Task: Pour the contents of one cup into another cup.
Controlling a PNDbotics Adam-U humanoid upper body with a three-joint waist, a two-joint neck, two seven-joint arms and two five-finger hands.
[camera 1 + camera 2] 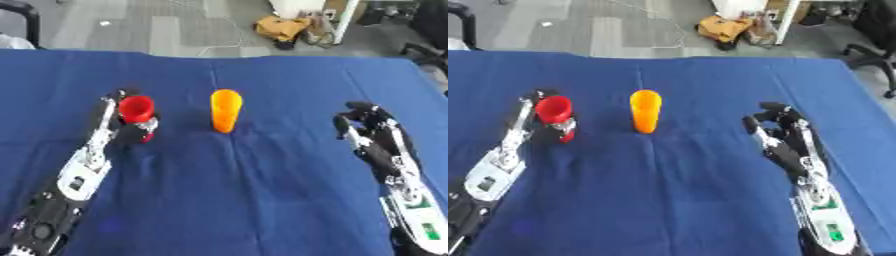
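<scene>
Two cups on blue surface [262, 200]: left hand [131, 131] curled round red cup [136, 108], right hand [785, 131] idle w/ relaxed fingers. Risk: tilting too far from orange cup [226, 110] would likely spill contents.

red cup [136, 109] lower body: hidden by left hand [131, 131] fingers | contents: unseen

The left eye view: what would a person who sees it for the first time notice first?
Two bright cups on the blue tablecloth stand out: a red cup at the left, with the left hand curled round it, and an orange cup standing free near the middle. The right hand hovers at the right, holding nothing.
</scene>
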